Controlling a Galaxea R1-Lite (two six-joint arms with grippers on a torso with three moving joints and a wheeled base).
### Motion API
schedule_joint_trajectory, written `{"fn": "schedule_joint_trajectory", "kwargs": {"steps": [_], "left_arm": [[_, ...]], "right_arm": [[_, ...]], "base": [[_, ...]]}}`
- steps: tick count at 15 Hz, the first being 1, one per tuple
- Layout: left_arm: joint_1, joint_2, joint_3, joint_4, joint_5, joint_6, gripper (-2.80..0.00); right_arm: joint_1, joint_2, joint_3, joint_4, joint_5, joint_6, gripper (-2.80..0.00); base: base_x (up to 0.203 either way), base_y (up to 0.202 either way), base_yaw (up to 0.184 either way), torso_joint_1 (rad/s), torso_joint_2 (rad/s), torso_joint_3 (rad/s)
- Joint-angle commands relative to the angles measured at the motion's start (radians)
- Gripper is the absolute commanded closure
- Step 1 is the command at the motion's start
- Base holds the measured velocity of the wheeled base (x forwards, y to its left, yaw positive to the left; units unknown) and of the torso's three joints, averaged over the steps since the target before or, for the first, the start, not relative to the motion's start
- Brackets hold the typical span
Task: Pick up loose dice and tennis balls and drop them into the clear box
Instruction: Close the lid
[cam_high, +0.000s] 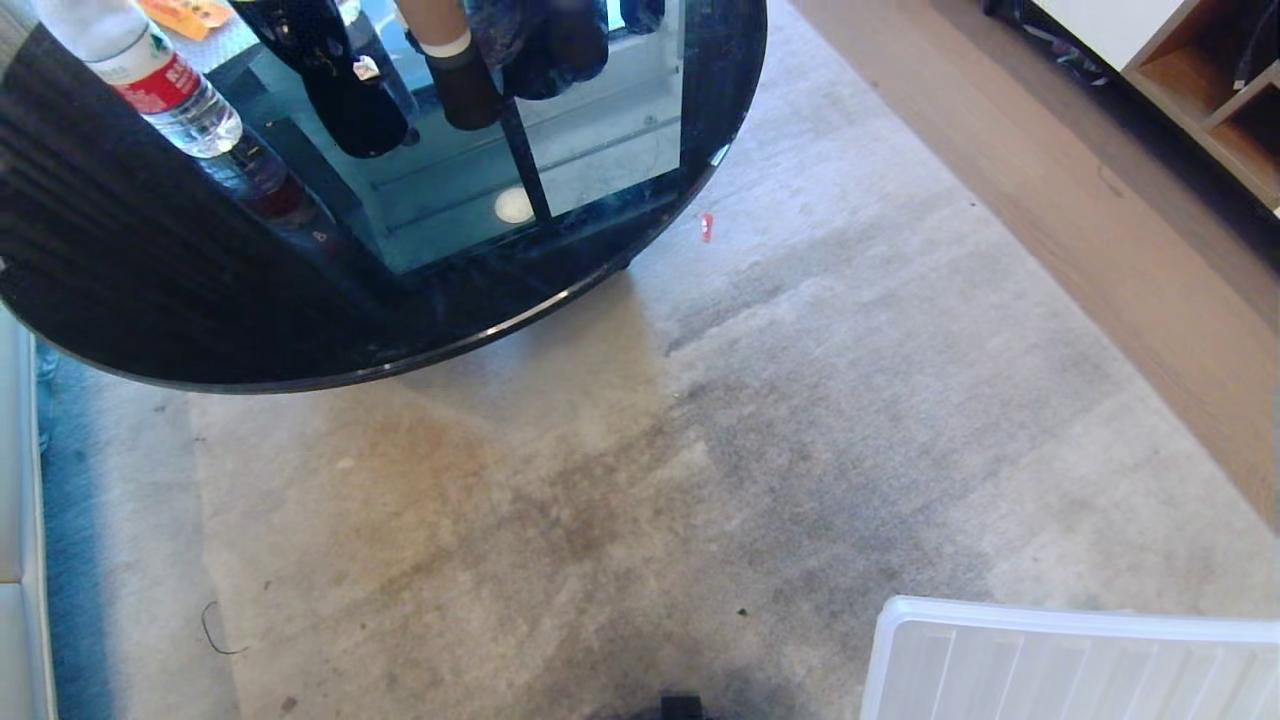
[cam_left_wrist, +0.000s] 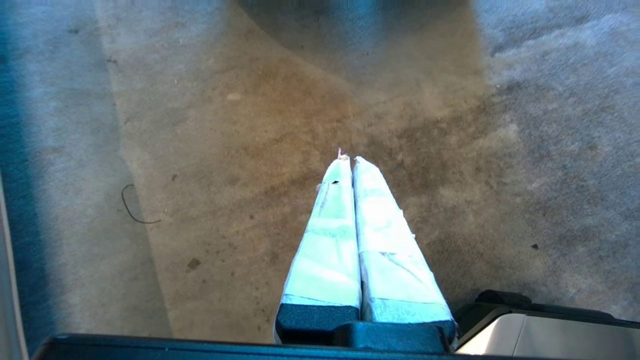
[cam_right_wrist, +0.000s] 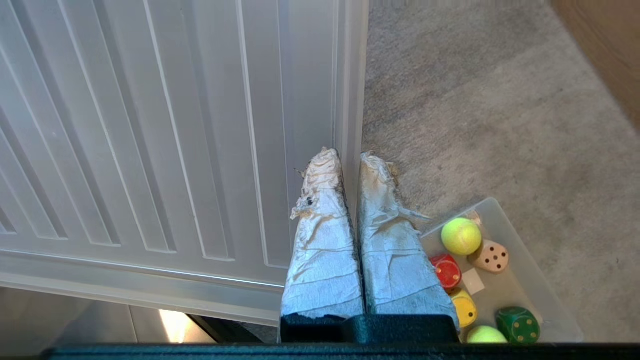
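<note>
In the right wrist view the clear box (cam_right_wrist: 532, 292) sits on the grey carpet beside the ribbed lid. Inside it lie two tennis balls (cam_right_wrist: 461, 236) (cam_right_wrist: 486, 335) and the dice: beige (cam_right_wrist: 491, 256), red (cam_right_wrist: 446, 270), yellow (cam_right_wrist: 465, 307) and dark green (cam_right_wrist: 518, 325). My right gripper (cam_right_wrist: 349, 157) is shut on the lid's edge, holding it next to the box. Over bare stained carpet my left gripper (cam_left_wrist: 348, 160) is shut too, with nothing in it. Neither gripper shows in the head view, and no loose die or ball shows on the carpet.
A flat ribbed translucent lid is held up by my right gripper at the near right. A round black glass table (cam_high: 150, 280) with a water bottle (cam_high: 170, 95) stands at the far left. A wooden floor strip (cam_high: 1100, 200) and a shelf unit (cam_high: 1220, 90) run along the right.
</note>
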Motion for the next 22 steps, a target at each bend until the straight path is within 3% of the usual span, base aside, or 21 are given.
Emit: {"fn": "schedule_joint_trajectory", "kwargs": {"steps": [1,18,22], "left_arm": [[0.0,0.0,0.0,0.0,0.0,0.001,0.0],[0.0,0.0,0.0,0.0,-0.001,0.004,0.0],[0.0,0.0,0.0,0.0,-0.001,0.005,0.0]], "right_arm": [[0.001,0.0,0.0,0.0,0.0,0.001,0.0],[0.001,0.0,-0.001,0.0,-0.001,0.004,0.0],[0.001,0.0,-0.001,0.0,-0.001,0.004,0.0]], "base": [[0.0,0.0,0.0,0.004,-0.01,0.154],[0.0,0.0,0.0,0.0,0.0,0.008],[0.001,0.01,-0.144,0.002,0.0,0.005]]}}
